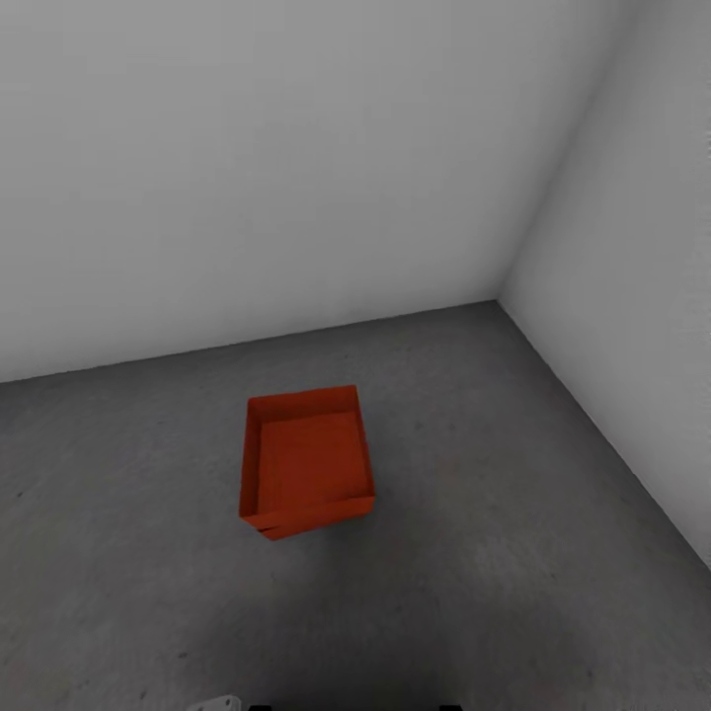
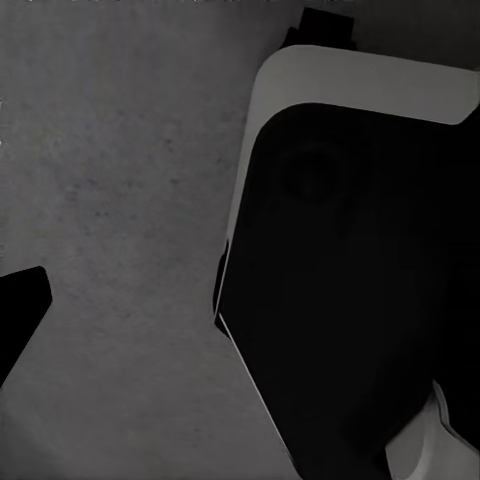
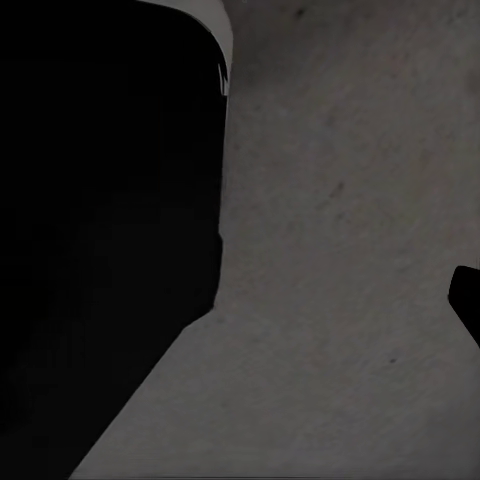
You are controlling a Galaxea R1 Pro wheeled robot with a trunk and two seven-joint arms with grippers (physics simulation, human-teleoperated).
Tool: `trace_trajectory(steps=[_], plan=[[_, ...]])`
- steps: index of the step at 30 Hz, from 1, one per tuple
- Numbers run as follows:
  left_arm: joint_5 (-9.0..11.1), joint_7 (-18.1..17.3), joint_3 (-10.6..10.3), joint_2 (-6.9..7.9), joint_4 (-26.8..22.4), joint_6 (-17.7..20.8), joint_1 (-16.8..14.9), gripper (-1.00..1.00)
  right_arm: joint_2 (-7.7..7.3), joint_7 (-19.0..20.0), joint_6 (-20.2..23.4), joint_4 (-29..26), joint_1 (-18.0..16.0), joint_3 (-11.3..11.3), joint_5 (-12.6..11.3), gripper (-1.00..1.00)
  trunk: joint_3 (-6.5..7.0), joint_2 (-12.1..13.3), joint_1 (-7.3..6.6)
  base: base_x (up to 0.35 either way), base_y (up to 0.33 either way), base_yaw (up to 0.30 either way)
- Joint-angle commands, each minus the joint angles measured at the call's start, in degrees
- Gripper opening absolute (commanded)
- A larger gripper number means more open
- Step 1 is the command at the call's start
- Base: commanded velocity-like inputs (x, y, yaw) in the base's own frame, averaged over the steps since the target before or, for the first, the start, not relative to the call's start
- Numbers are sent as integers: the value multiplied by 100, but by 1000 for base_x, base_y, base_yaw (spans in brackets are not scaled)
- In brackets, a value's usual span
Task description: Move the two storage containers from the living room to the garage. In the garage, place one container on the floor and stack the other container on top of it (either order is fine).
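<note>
Two orange-red storage containers sit on the dark grey concrete floor [image 1: 494,553] of the garage. The upper container [image 1: 308,459] rests inside or on the lower one, slightly skewed. Of the lower container [image 1: 269,530] only a thin edge and corner peek out at the near side. Both are lidless and look empty. In the left wrist view one dark fingertip [image 2: 20,312] shows at the frame's edge over bare concrete. In the right wrist view one dark fingertip [image 3: 466,300] shows likewise. Neither is near the containers.
A white-grey back wall [image 1: 296,148] and a right wall [image 1: 642,326] meet in a corner behind and right of the stack. My own black and white body [image 2: 340,280] [image 3: 100,250] fills much of both wrist views. Open concrete surrounds the stack.
</note>
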Motion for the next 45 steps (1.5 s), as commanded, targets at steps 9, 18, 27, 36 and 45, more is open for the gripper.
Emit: trace_trajectory(steps=[9, 18, 27, 36, 45], plan=[[35, 22, 3, -3, -1, 14, -3, 100, 23, 3, -39, 16, 1, 50, -49, 100, 21, -4, 1, 0, 0, -11], [35, 23, 3, -1, -1, 14, -3, 100, 46, 3, -35, 16, 3, 52, -41, 100, 98, -4, 1, 0, 0, 0], [35, 23, 3, -1, -1, 14, -3, 100, 48, 3, -32, 17, 5, 52, -40, 100, 178, -4, 1, 0, 0, 0], [35, 23, 3, -2, -1, 14, -3, 100, 50, 3, -40, 17, 7, 52, -40, 100, 259, -4, 1, 0, 0, 58], [35, 23, 3, -2, -1, 14, -3, 100, 57, 3, -41, 17, 7, 52, -32, 100, 339, -4, 1, 0, 0, 117]])
